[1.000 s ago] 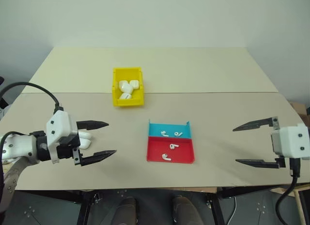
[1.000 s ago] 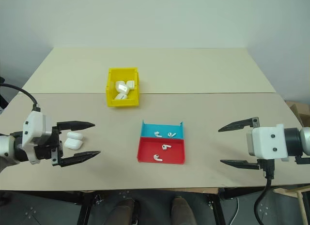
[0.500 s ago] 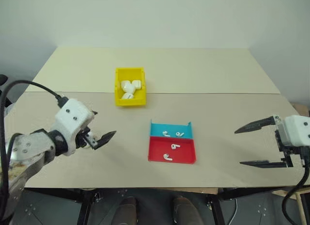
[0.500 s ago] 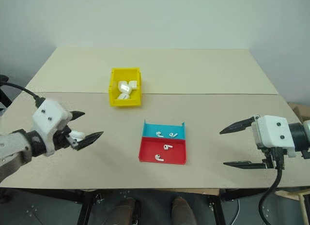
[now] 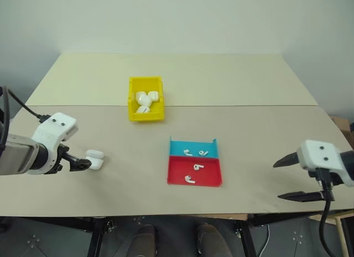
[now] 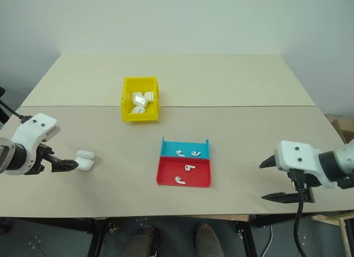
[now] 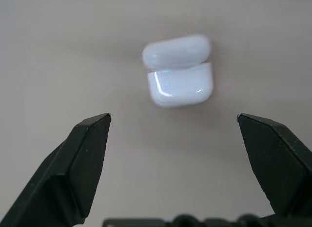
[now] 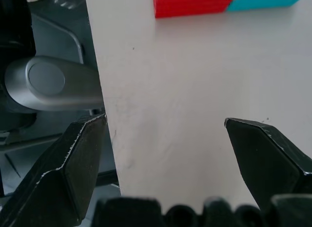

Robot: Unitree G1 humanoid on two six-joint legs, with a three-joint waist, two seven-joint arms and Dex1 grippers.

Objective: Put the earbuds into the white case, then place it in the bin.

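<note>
While the white case (image 5: 94, 159) sits on the counter (image 5: 249, 130) at the robot's left, the left end effector (image 5: 81, 163) hangs just beside it, tips pointing at it, jaws spread, holding nothing. Right end effector (image 5: 296, 177) is well apart at the counter's right edge, also spread and empty. Earbuds (image 5: 196, 153) lie in the blue tray (image 5: 193, 148) and red tray (image 5: 195, 174) mid-counter; the yellow bin (image 5: 146, 98) stands beyond, already holding white cases.

Right eye view: same layout, case (image 6: 84, 160) just off the left tips, so left arm is clearly the nearer one.

Left wrist view: case (image 7: 179, 71) lies ahead, centred between the two open fingers (image 7: 80, 158), lid flipped open, not touching either. Its long axis runs across the gap, finger to finger. Likely next: advance, then close.

Right wrist view: open fingers (image 8: 73, 163) over bare counter near its edge, trays further ahead.
</note>
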